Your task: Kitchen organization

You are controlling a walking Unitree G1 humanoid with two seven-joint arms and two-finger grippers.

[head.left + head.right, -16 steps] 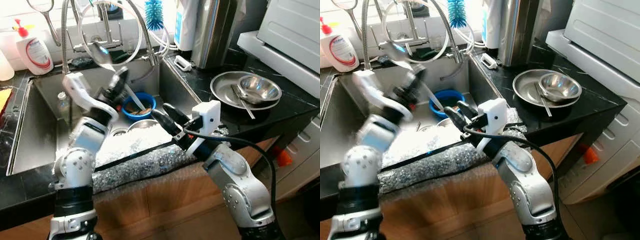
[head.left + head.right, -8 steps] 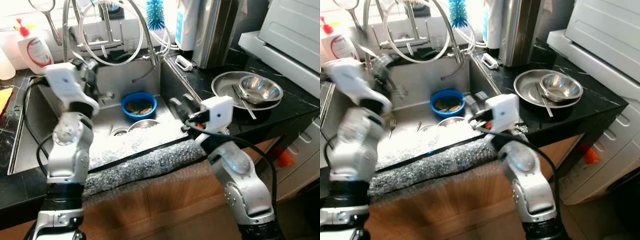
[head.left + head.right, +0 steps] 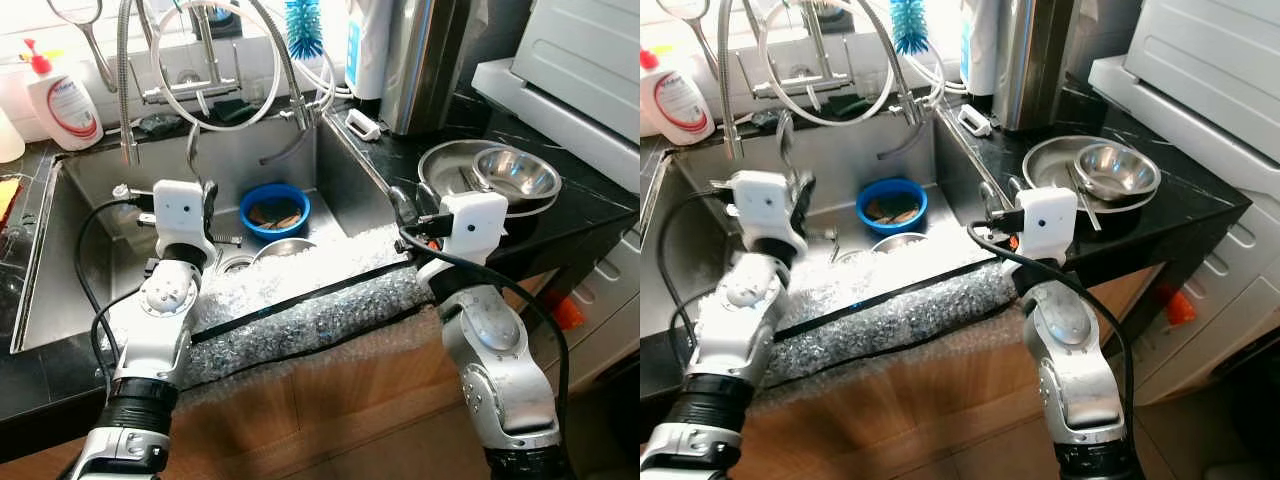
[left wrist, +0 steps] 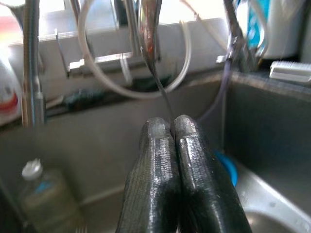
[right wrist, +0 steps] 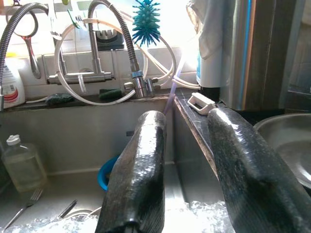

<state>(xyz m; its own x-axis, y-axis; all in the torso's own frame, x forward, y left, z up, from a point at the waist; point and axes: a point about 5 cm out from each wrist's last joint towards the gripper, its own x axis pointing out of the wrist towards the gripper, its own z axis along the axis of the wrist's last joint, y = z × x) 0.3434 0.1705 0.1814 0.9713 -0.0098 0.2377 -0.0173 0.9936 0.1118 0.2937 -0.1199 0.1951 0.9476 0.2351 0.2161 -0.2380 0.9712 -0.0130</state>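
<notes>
Left end effector [image 4: 172, 127], pinching a spoon [image 4: 149, 29] upright, has swung back above the sink [image 3: 95, 175]; right end effector [image 5: 187, 141] stays wide.

We see a shiny metal sink [image 3: 90, 180] and a shiny metal spoon [image 4: 149, 29]. The bowl [image 3: 276, 208] looks like smooth blue plastic. Bumpy bubble wrap [image 3: 300, 310] covers the glossy black stone counter [image 3: 560, 225].

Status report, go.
Left pincer shut on spoon, held upright over the sink. Right pincer open at sink's counter edge. Blue bowl in the sink.
</notes>
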